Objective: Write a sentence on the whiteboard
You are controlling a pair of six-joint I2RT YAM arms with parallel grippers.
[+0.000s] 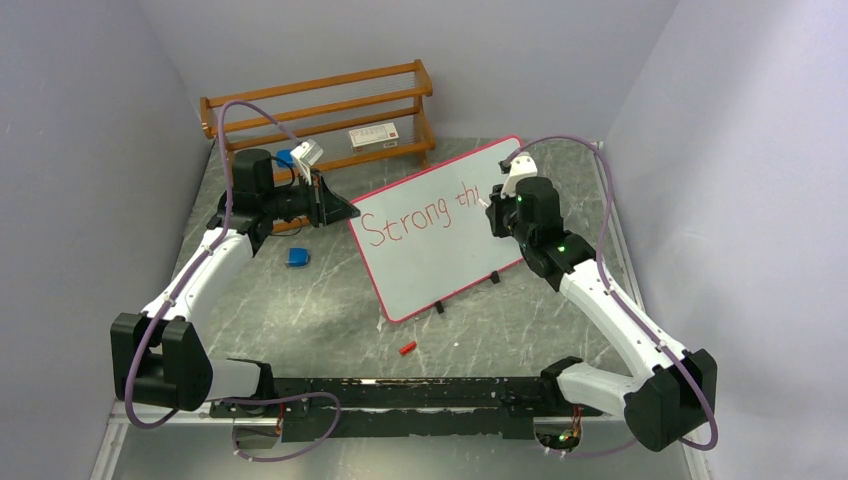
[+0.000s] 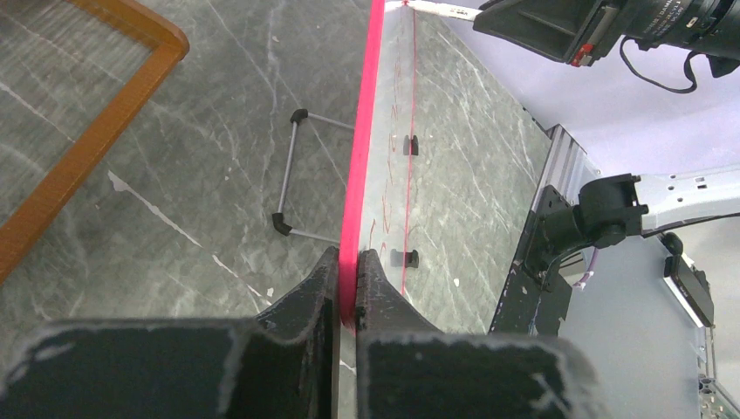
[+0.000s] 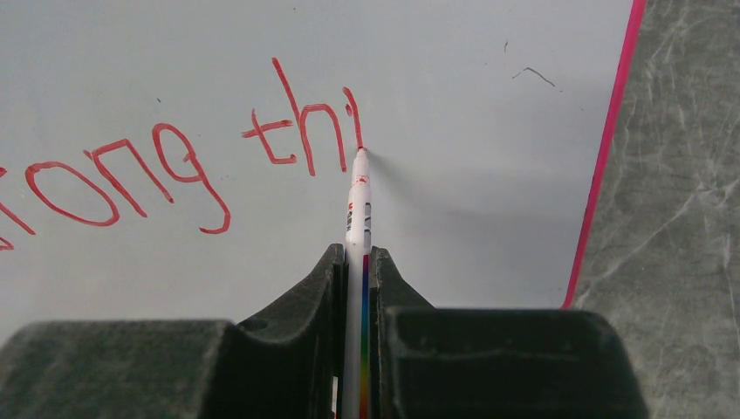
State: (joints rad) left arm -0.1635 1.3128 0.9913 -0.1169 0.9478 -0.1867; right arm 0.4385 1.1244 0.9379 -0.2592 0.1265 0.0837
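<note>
The whiteboard (image 1: 440, 250) with a pink-red rim stands tilted on small black feet at the table's middle. The sentence (image 1: 405, 220) in red reads "Strong th" plus one short stroke; the right wrist view shows it as "rong th" (image 3: 174, 166). My left gripper (image 1: 348, 210) is shut on the board's left rim (image 2: 359, 175), seen edge-on. My right gripper (image 1: 492, 205) is shut on a white marker (image 3: 358, 218) with a rainbow stripe. The marker's red tip touches the board at the bottom of the newest stroke.
A wooden rack (image 1: 320, 115) stands at the back, with a small white box (image 1: 373, 137) on it. A blue object (image 1: 297, 257) lies left of the board. A red cap (image 1: 406, 348) lies on the table in front. Grey walls close in both sides.
</note>
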